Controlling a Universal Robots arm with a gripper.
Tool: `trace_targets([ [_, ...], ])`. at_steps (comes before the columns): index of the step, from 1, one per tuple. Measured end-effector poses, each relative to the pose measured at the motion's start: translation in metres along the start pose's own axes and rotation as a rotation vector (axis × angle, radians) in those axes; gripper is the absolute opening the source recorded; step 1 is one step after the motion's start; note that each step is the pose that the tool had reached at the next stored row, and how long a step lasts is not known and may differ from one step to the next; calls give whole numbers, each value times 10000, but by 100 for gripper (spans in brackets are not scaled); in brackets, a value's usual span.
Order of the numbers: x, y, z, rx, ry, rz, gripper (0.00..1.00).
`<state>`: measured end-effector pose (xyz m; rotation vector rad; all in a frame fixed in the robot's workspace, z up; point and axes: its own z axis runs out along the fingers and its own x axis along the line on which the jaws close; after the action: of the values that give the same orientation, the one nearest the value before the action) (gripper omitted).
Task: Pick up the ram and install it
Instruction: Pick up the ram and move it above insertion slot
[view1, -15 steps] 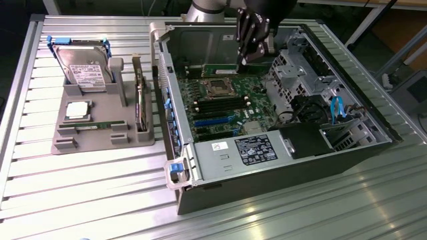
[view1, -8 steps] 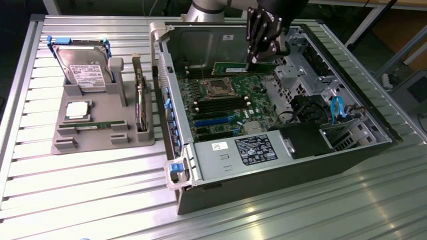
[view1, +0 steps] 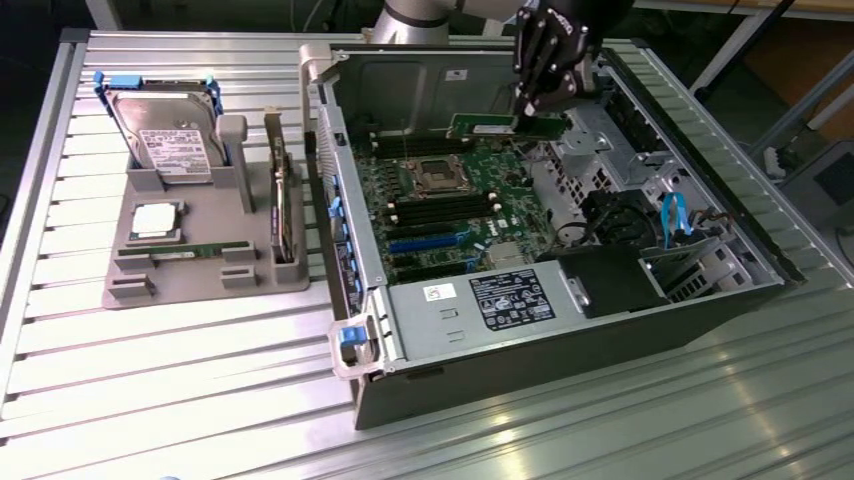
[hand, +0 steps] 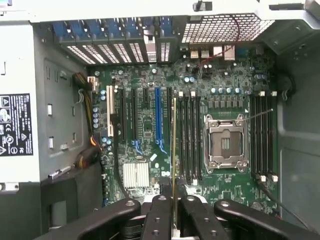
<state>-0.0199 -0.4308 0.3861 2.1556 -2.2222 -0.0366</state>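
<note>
The ram (view1: 483, 125), a long thin green circuit-board stick, is being clamped by the black gripper (view1: 534, 108), which is being pointed downward over the green motherboard (view1: 447, 205) inside the open grey metal case (view1: 400, 80).

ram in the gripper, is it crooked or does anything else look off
Nothing stands out. The ram is held straight in the gripper, running parallel to the memory slots above the motherboard, not yet seated.
</note>
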Motion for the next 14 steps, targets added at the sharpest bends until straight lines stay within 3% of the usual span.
trace_targets([
  [4,-57,-119,-6,-18,2,-12,12],
  [14,-58,-120,9,-19,2,-14,12],
])
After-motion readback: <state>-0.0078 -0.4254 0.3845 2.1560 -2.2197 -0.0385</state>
